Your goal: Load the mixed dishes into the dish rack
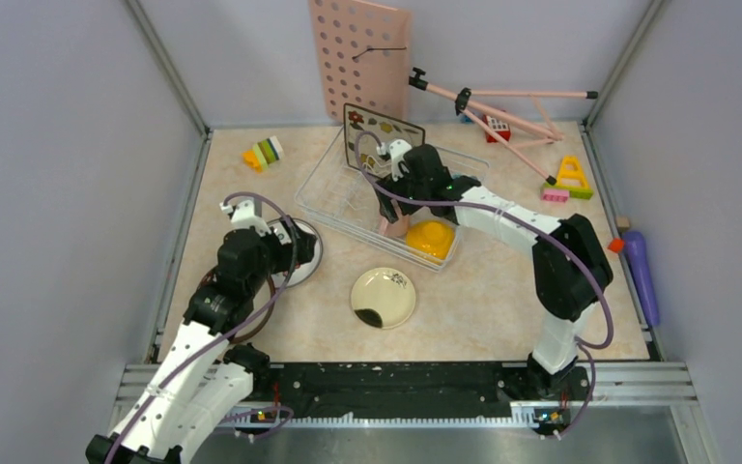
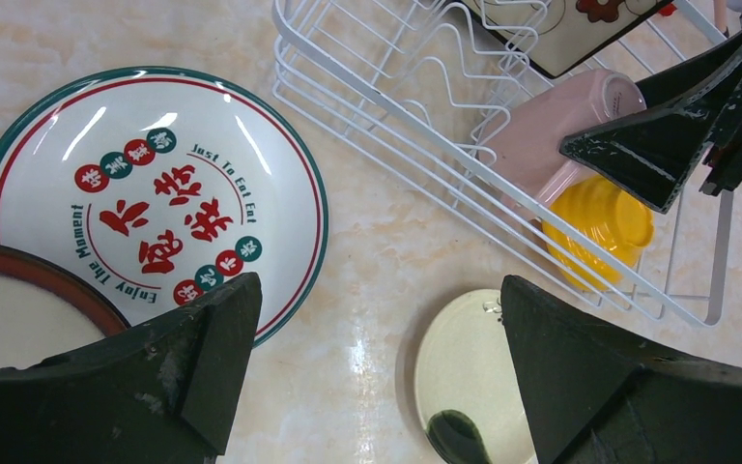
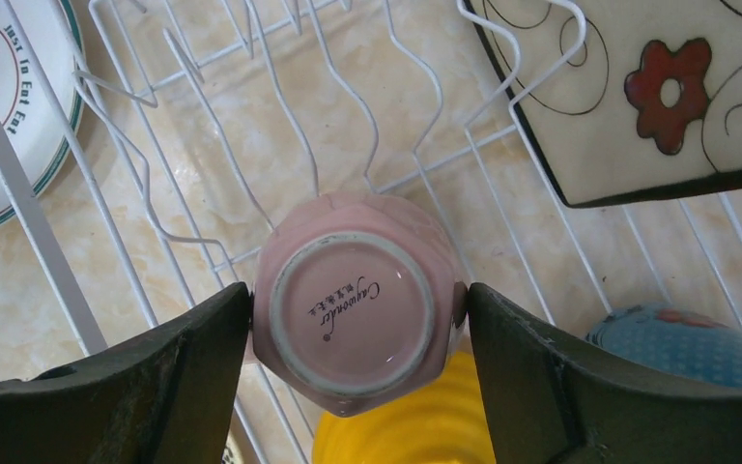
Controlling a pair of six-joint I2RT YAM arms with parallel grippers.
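The white wire dish rack [image 1: 343,193] stands mid-table. My right gripper [image 1: 392,208] is inside it, shut on an upturned pink cup [image 3: 353,304], one finger against each side. An orange-yellow bowl [image 3: 406,435] lies just right of the cup. A square flowered plate [image 3: 638,87] leans at the rack's back and a blue cup [image 3: 686,348] sits beside it. My left gripper [image 2: 377,377] is open and empty above the table, between a white plate with a red-and-teal rim [image 2: 155,203], a dark-red-rimmed plate [image 2: 19,309] and a cream plate with a black blotch [image 2: 469,372].
A pink pegboard [image 1: 359,53] leans on the back wall, with a pink folding stand [image 1: 502,106] to its right. Toy blocks lie at the back left [image 1: 264,153] and back right [image 1: 570,179]. A purple object [image 1: 641,275] lies at the right edge.
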